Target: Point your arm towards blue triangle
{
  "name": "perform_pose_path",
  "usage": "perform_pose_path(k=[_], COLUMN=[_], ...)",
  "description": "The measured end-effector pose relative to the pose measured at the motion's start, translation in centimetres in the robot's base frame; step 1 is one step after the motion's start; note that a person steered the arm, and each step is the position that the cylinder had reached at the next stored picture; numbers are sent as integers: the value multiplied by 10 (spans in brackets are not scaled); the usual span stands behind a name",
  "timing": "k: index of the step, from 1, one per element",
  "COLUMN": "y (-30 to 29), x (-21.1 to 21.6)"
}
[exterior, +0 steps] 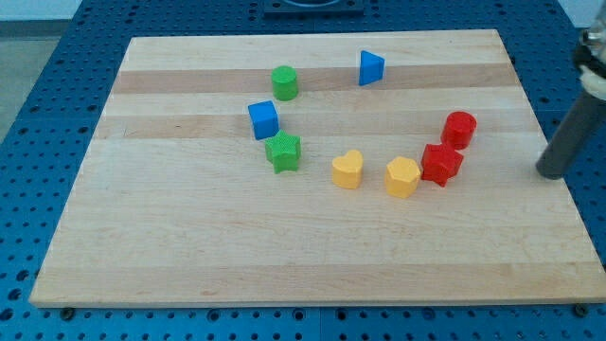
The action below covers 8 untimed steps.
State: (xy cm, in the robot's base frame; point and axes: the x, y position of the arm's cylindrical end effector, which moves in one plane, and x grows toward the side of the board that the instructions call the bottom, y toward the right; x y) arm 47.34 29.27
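With no gripper to open or close, my tip (550, 174) is sitting at the frame's right edge, needing to be travelling up-left above the red plastic cylinder (459, 128) toward the blue plastic triangle (370, 67).

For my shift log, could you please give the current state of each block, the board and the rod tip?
blue triangle: upright, standing alone.
green cylinder: upright, alone.
blue cube: touching green star.
yellow heart: alone.
yellow hexagon: beside red star.
red cylinder: upright.
my tip: at the board's right edge, touching nothing.
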Motion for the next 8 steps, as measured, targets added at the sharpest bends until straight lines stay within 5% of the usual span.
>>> perform_pose_path(k=[5,6,7,8], y=[52,5,14,-66], x=[-3,-51,-152,-215])
